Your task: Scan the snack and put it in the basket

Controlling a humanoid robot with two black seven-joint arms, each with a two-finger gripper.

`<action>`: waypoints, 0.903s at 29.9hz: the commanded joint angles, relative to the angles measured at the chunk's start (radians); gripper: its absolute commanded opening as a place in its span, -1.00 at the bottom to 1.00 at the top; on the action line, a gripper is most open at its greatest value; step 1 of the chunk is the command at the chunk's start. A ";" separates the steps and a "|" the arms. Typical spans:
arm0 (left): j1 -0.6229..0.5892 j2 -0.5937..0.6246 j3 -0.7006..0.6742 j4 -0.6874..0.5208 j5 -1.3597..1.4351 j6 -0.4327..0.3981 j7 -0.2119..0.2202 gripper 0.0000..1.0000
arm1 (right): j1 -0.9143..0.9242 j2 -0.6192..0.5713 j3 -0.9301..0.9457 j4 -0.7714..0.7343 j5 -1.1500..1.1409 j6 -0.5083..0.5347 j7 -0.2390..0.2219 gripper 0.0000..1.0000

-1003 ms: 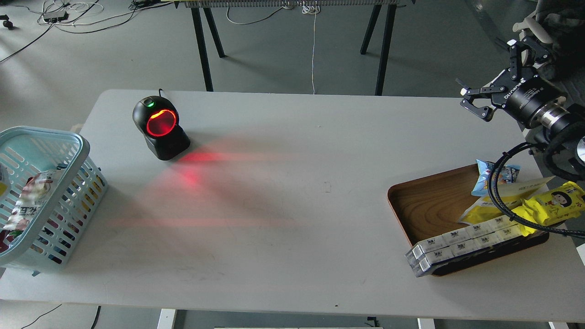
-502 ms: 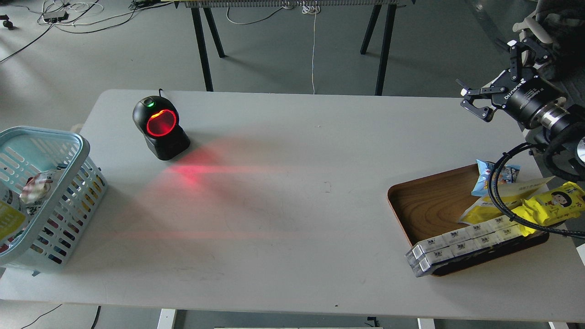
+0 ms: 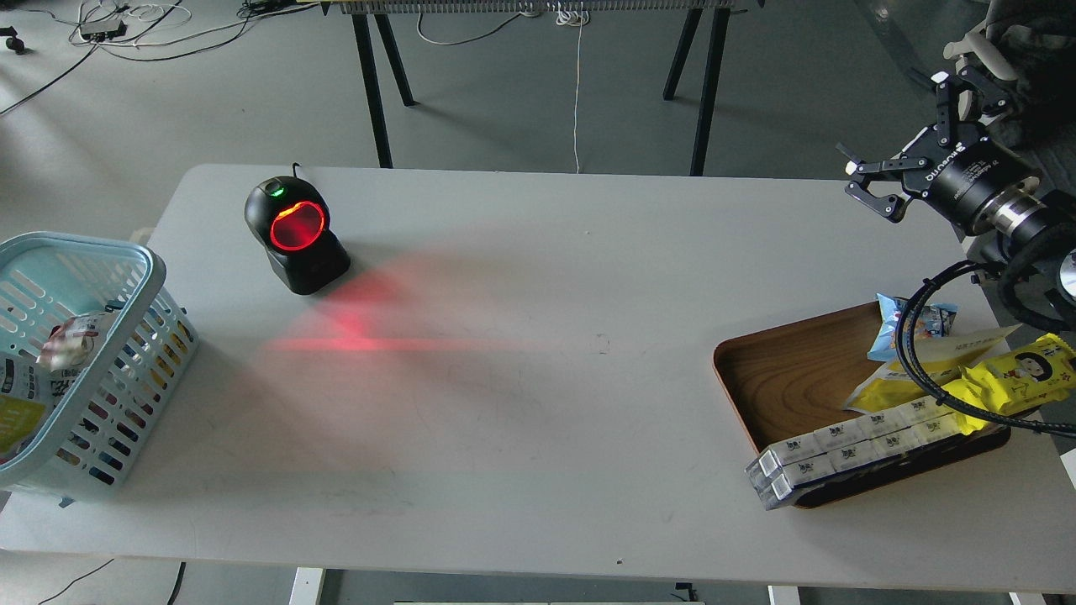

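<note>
The light blue lattice basket [image 3: 126,370] stands at the table's left edge, partly cut off by the view. The snack [image 3: 23,395], a yellow-and-white pouch with a black text panel, lies tilted inside it against the left side, next to a crumpled white packet. My right gripper [image 3: 908,139] is open and empty, held in the air above the table's far right corner, far from the basket. My left gripper is out of view.
A black scanner [image 3: 294,235] glows red at the back left and casts red light on the table [image 3: 538,403]. A brown wooden tray [image 3: 790,378] at the right holds white boxes [image 3: 841,454], a blue packet [image 3: 912,323], a yellow cartoon-face wrapper [image 3: 1021,378] and a pale yellow pouch [image 3: 899,382]. A black cable [image 3: 933,382] crosses the tray.
The pouch has dropped lower and further into view inside the basket and settled. The scanner's red light pattern on the table has shifted. My right gripper has hardly moved.
</note>
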 commanded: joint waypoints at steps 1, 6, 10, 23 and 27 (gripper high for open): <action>-0.046 -0.010 -0.131 0.000 -0.099 -0.046 0.001 0.92 | 0.007 0.001 0.000 0.002 0.001 0.000 0.000 0.97; -0.118 -0.126 -0.254 0.003 -0.297 -0.118 0.016 0.93 | 0.027 0.017 0.003 0.000 0.001 0.000 0.000 0.97; -0.207 -0.296 -0.318 0.003 -0.483 -0.219 0.060 0.93 | 0.044 0.026 0.008 0.000 0.001 0.000 0.000 0.97; -0.224 -0.942 -0.486 0.316 -1.041 -0.448 0.209 0.98 | 0.053 0.044 0.006 0.015 0.002 -0.001 0.000 0.97; -0.226 -1.103 -0.535 0.503 -1.095 -0.566 0.228 0.99 | -0.013 0.037 0.043 0.087 0.004 -0.005 0.002 0.97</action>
